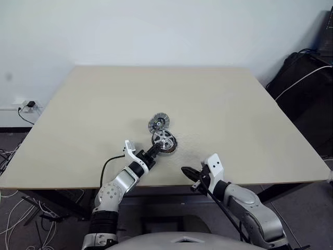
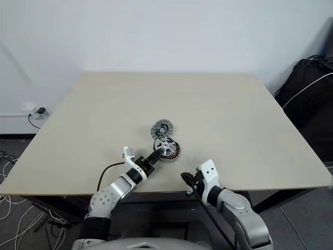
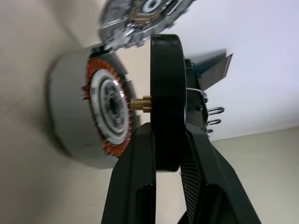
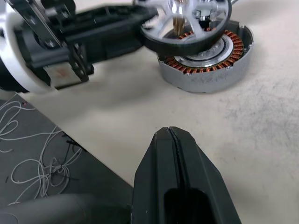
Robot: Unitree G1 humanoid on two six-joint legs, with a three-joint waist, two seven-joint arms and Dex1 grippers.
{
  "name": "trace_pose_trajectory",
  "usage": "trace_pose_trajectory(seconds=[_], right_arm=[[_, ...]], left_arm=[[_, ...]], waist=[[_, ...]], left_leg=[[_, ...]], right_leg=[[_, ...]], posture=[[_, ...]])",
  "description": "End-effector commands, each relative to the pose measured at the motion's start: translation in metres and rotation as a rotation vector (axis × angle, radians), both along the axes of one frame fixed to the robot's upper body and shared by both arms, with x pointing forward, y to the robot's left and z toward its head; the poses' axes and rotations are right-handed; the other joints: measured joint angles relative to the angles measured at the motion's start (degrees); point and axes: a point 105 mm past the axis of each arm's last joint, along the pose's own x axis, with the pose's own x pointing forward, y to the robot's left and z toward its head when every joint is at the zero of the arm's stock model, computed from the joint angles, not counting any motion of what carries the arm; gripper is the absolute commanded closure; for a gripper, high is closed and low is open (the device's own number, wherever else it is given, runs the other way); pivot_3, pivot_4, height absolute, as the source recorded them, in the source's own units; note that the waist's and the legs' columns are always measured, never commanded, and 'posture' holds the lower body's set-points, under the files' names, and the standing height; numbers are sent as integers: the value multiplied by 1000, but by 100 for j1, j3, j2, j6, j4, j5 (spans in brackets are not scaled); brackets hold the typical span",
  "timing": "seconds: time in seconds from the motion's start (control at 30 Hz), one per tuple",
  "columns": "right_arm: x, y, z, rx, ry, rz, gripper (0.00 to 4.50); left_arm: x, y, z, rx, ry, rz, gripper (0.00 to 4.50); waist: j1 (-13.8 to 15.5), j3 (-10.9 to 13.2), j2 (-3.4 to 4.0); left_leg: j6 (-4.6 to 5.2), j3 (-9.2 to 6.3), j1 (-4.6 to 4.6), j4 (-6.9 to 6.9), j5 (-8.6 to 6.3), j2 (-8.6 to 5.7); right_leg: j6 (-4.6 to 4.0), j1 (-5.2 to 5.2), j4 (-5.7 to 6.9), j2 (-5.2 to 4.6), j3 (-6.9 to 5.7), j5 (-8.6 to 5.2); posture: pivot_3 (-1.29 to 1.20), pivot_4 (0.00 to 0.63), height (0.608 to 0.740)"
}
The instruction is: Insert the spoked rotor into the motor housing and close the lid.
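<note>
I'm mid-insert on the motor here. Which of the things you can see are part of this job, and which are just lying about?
Part of the job:
- spoked rotor, gripped by the left hand, held just above the housing
- motor housing, on the table
- lid, lying just beyond the housing

Just lying about:
- black bag beside the table
- wall socket with plug
- loose cables on the floor

One spoked rotor [image 4: 186,24]; one motor housing [image 4: 205,70]; one lid [image 1: 158,123].
</note>
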Motion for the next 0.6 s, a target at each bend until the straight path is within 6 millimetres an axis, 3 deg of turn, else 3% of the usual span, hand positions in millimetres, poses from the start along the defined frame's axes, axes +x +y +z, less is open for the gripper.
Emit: trace_pose_trajectory(seconds=[0.03, 0.6], right_arm=[[6, 2, 18, 19, -65, 5, 4500], [5, 1, 18, 11, -72, -4, 4500]], left_arm=[[10, -28, 22, -104, -61, -19, 4100], [16, -49, 24, -124, -62, -86, 4100]], waist=[[2, 0, 0], [10, 0, -1]], left_leg=[[0, 0, 0, 0, 0, 0], [0, -1, -2, 0, 0, -1]], right_leg=[[0, 0, 0, 0, 0, 0], [0, 0, -1, 0, 0, 0]], posture=[[0, 0, 740], [0, 0, 740]])
